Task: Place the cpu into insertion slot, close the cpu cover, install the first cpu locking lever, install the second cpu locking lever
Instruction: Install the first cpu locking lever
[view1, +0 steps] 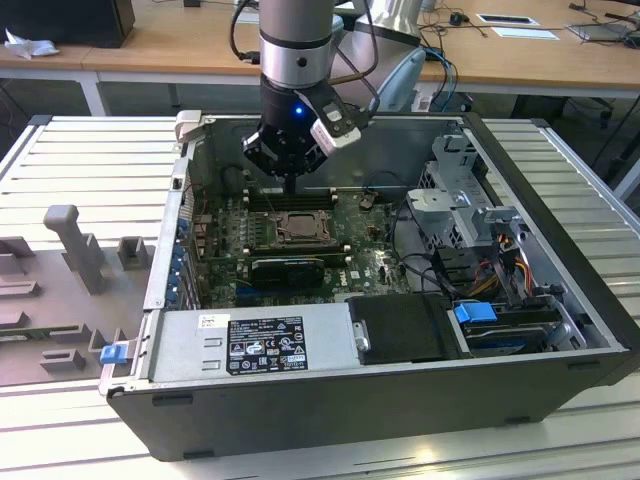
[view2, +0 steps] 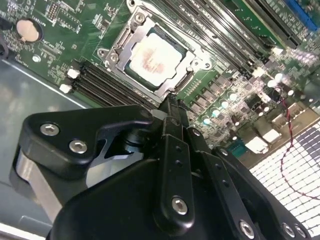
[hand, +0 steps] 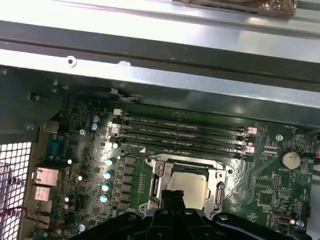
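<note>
Lever work looks in hand: cpu (view2: 156, 56) sits under the flat-lying cpu cover (view2: 118, 48), at six o'clock of the gripper (view1: 291, 184), fingers pinched together, empty. Latching calls for a steady downward push.

An open computer case (view1: 560, 300) stands around the claw (view1: 290, 190). Long black memory slots (hand: 180, 131) run just beside the claw's tips. In the exterior view, a grey power supply box (view1: 250, 345) lies nearer the camera than the claw, and bundled cables (view1: 495, 265) lie toward the exterior view's right of the claw. A coin battery (view2: 27, 30) sits well apart from the claw.
</note>
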